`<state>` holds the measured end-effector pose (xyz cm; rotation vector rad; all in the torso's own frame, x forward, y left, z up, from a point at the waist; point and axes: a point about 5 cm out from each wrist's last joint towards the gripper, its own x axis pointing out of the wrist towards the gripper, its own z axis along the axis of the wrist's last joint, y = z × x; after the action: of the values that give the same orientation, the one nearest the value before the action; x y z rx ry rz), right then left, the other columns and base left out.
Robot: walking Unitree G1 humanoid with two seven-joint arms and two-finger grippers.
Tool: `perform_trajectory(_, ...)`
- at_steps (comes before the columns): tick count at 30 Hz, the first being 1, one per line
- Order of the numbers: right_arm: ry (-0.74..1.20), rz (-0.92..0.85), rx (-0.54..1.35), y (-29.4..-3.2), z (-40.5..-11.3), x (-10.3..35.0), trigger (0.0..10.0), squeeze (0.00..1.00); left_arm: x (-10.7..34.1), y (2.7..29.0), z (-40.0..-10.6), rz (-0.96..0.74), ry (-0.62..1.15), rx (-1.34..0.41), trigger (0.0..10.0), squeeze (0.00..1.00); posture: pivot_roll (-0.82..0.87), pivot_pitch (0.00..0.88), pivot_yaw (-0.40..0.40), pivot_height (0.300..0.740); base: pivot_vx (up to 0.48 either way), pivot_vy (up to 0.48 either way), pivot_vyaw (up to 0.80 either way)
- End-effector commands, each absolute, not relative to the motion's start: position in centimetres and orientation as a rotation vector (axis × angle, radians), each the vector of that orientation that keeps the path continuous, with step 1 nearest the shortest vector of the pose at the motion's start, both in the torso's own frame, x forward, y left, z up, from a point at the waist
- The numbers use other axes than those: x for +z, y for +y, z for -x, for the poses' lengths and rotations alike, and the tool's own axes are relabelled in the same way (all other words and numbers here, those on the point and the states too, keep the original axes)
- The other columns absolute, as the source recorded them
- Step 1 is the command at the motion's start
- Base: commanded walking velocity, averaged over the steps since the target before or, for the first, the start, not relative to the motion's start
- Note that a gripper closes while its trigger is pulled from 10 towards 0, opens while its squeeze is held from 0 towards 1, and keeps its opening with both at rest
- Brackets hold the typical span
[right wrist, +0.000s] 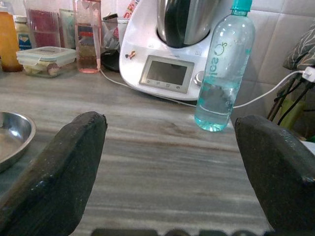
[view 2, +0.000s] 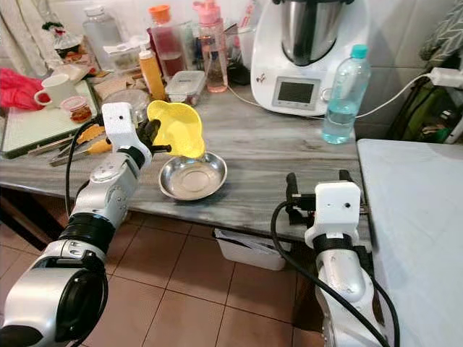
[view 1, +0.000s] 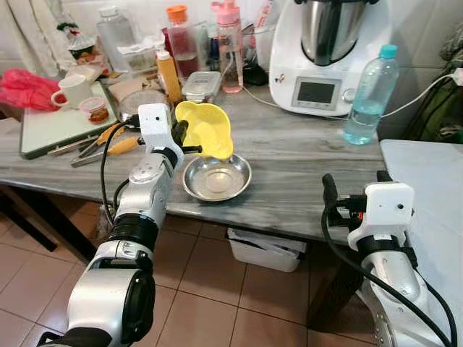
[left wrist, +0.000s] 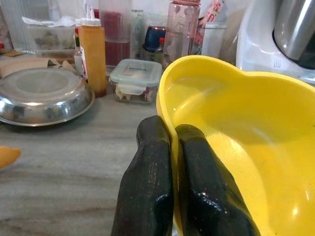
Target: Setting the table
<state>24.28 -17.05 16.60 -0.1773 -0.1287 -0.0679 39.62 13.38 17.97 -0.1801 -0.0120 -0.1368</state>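
My left fingers (left wrist: 147, 182) pinch the rim of the yellow bowl (view 1: 205, 129), one inside and one outside, and my left gripper (view 1: 182, 139) holds it tilted just above the steel plate (view 1: 217, 178) on the grey counter (view 1: 289, 166). My right gripper (view 1: 354, 189) hangs at the counter's front edge, its fingers (right wrist: 64, 169) spread wide and holding nothing, pointed toward the water bottle (right wrist: 224, 69) and the white kitchen machine (view 1: 329, 54).
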Motion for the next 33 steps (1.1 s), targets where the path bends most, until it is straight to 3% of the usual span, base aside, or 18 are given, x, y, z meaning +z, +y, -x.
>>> perform_trajectory(1,-0.142,0.17,-0.078,-17.1,-24.4,16.8,10.0,0.0,18.1,14.0,-39.3,0.174,-0.05,-0.126,10.0,0.0,-0.16,0.015,0.095,0.74,0.0,0.0,0.0)
perform_trajectory(5,-0.132,0.154,-0.092,-17.4,-24.4,16.5,10.0,0.0,17.1,14.5,-38.3,0.166,-0.065,-0.126,10.0,0.0,-0.15,0.014,0.092,0.74,0.0,0.0,0.0)
perform_trajectory(7,-0.125,0.144,-0.099,-17.6,-24.5,16.2,10.0,0.0,15.3,15.6,-35.8,0.108,-0.113,-0.132,10.0,0.0,-0.13,0.013,0.081,0.74,0.0,0.0,0.0)
perform_trajectory(12,-0.128,0.147,-0.095,-17.7,-24.8,16.1,10.0,0.0,14.9,17.5,-33.4,0.052,-0.174,-0.076,10.0,0.0,-0.1,0.006,0.07,0.74,0.0,0.0,0.0)
perform_trajectory(24,-0.13,0.145,-0.094,-17.7,-25.2,15.8,10.0,0.0,14.4,17.7,-30.4,0.022,-0.158,-0.083,10.0,0.0,-0.08,0.0,0.07,0.74,0.0,0.0,0.0)
perform_trajectory(33,-0.118,0.143,-0.097,-17.8,-25.1,15.4,10.0,0.0,12.7,17.3,-29.2,0.036,-0.062,-0.112,10.0,0.0,-0.09,0.0,0.073,0.74,0.0,0.0,-0.79)
